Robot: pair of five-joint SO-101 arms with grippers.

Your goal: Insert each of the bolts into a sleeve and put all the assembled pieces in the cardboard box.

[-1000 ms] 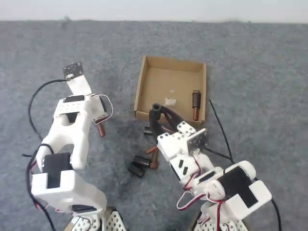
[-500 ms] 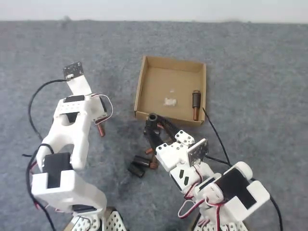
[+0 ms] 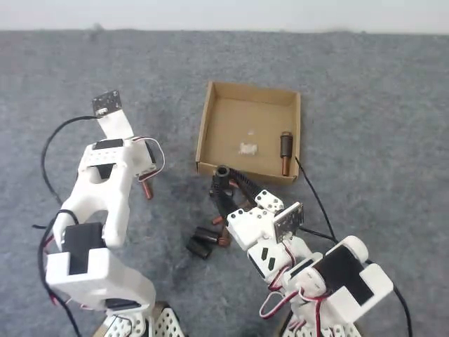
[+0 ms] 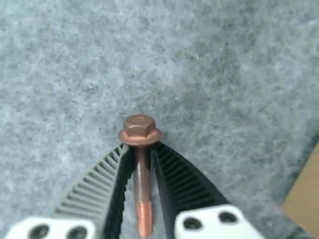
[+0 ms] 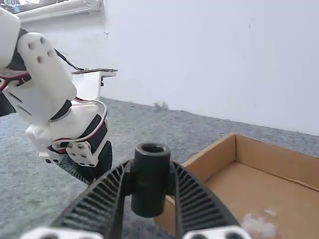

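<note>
The grey carpeted bench (image 3: pixel 379 98) carries everything. The left arm (image 3: pixel 98 203) stands at its near left and the right arm (image 3: pixel 319 270) at its near right, both leaning in toward the middle. Beyond them sits the open-topped cardboard box (image 3: pixel 204 133), nearer the right arm. Against its right wall lies one assembled piece (image 3: pixel 285 152) (a copper bolt pushed through a black sleeve), and a few white scraps (image 3: pixel 247 148) lie on the box floor. The left pincer (image 4: pixel 141 149) is clamped on a copper bolt (image 4: pixel 141 174). It grips the shank just under the hexagonal head, with the head up and the threaded end down toward the bench. From above, this bolt hangs under the arm's front end, well to the left of the box. The right pincer (image 5: pixel 151 169) is closed around a black sleeve (image 5: pixel 150 184), held upright with its open bore facing up, just in front of the box's near wall. Between the two arms lie the spare parts: two loose sleeves (image 3: pixel 206 234) side by side, and loose bolts (image 3: pixel 223 241) just beside them, one nearer the right pincer.
</note>
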